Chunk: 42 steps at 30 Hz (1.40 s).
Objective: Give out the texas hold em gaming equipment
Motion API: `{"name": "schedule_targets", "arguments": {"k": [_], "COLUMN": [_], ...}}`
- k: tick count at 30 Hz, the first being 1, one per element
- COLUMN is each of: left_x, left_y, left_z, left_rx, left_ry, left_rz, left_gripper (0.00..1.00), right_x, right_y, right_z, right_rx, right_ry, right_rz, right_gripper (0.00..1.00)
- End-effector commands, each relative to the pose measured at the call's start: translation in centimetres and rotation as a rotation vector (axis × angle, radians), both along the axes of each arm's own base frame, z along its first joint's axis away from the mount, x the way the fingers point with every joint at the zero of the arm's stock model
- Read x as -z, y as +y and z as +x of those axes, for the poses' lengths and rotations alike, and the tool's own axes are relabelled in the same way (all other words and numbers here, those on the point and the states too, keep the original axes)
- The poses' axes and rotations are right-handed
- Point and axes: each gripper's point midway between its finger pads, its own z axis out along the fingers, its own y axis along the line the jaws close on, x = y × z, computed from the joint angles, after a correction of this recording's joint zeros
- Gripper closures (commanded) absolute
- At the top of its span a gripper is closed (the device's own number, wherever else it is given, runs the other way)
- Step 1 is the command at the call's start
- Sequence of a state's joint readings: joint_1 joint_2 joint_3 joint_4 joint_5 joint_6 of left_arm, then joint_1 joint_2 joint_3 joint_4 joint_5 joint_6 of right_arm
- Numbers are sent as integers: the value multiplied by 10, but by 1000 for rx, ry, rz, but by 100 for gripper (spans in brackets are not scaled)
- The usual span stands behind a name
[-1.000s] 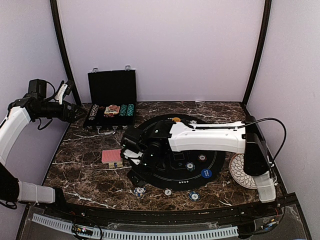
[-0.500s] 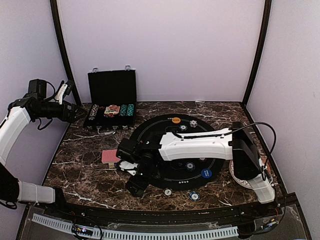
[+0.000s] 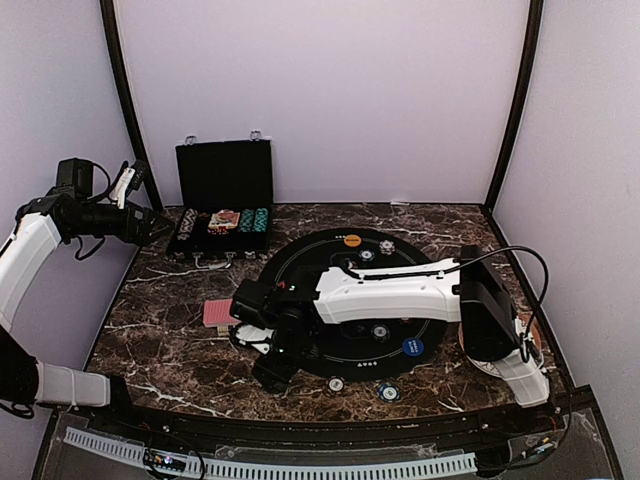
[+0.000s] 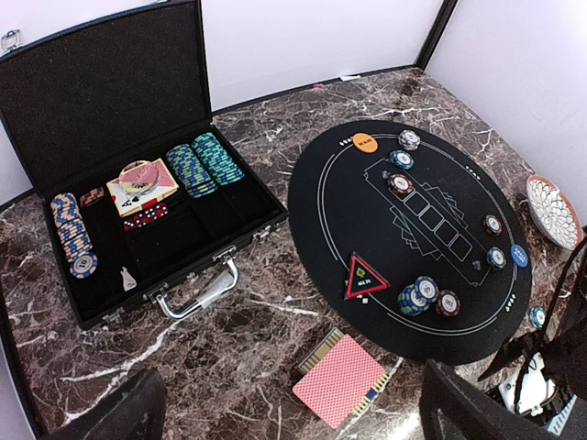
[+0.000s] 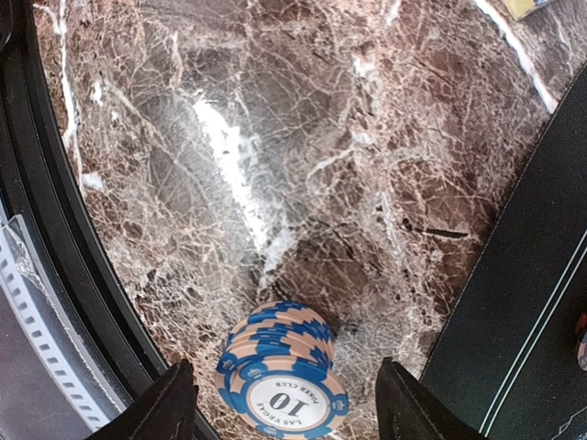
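My right gripper [image 5: 292, 408] is open, low over the marble near the front edge. Its fingers [image 5: 170, 403] stand on either side of a stack of blue-and-peach poker chips [image 5: 280, 371] without touching it. In the top view the right gripper [image 3: 270, 368] hides that stack. My left gripper [image 3: 150, 225] is open and empty, raised at the far left. Red-backed cards [image 4: 338, 380] lie left of the black mat [image 4: 440, 156]. On the mat are a red triangle token [image 4: 365, 277], an orange disc [image 4: 364, 143], a blue disc [image 4: 519, 256] and several chips [image 4: 422, 296].
An open black case [image 4: 101, 110] with chip rows, cards and dice stands at the back left. A white patterned plate [image 4: 555, 211] sits right of the mat. Two single chips [image 3: 336, 384] lie near the front edge. The black front rail [image 5: 64, 275] runs close beside the stack.
My right arm has swung toward the front left and lowered, so its gripper now covers the chip stack by the front edge. The left arm has not moved.
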<state>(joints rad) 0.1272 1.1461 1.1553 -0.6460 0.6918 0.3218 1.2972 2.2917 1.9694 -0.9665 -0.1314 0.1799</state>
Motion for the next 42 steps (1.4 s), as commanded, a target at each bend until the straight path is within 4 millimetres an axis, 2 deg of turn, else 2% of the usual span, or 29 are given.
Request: {"name": "schedule_targets", "arguments": {"k": [1, 10, 30, 34, 42], "left_x": [-7, -7, -8, -8, -10], "left_y": [-1, -1, -1, 0, 0], "left_z": [-8, -9, -9, -9, -8], "left_rx": [7, 7, 7, 4, 4], "left_ry": [-8, -10, -14, -15, -16], "left_rz": [-1, 1, 2, 5, 3], "left_gripper": [1, 1, 1, 1, 1], "right_x": [2, 7, 9, 8, -13], "right_y": [7, 4, 3, 3, 8], "right_z": [-9, -12, -13, -11, 0], "right_rx": [-31, -43, -45, -43, -23], "right_ry": [-2, -2, 5, -6, -76], "right_rz": [-1, -25, -34, -37, 1], "right_gripper": [33, 35, 72, 74, 88]}}
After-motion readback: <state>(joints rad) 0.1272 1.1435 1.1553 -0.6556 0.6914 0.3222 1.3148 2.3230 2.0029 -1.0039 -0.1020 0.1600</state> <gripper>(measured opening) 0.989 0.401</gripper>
